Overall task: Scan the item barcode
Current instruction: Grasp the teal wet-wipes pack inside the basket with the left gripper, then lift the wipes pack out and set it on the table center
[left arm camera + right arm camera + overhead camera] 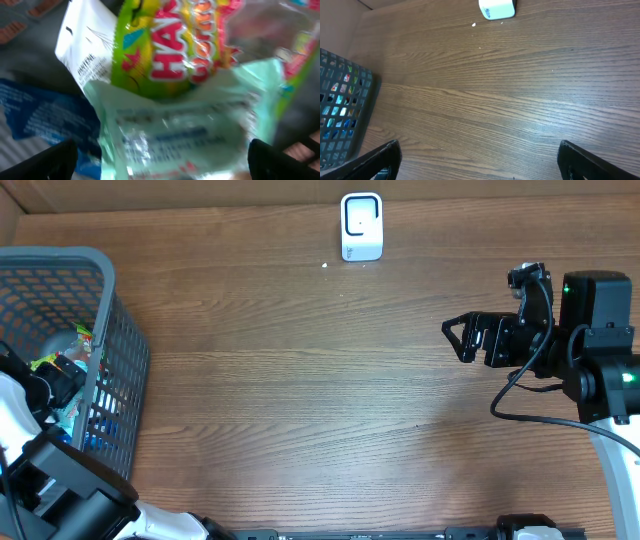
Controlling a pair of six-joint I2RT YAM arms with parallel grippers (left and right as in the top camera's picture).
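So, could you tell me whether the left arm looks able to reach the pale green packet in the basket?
Probably yes. The left arm is inside the basket, its jaws open on either side of the pale green packet, which lies on top; its upper edge overlaps the yellow sweets bag.

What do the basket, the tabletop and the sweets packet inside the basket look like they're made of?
The basket looks like grey moulded plastic, matte, with a flat-barred grid wall, though coated wire is possible. The tabletop is wood or a wood-look laminate, with brown grain lines and a low sheen. The sweets packet is thin plastic film, glossy and crinkled, with bright printed colours.
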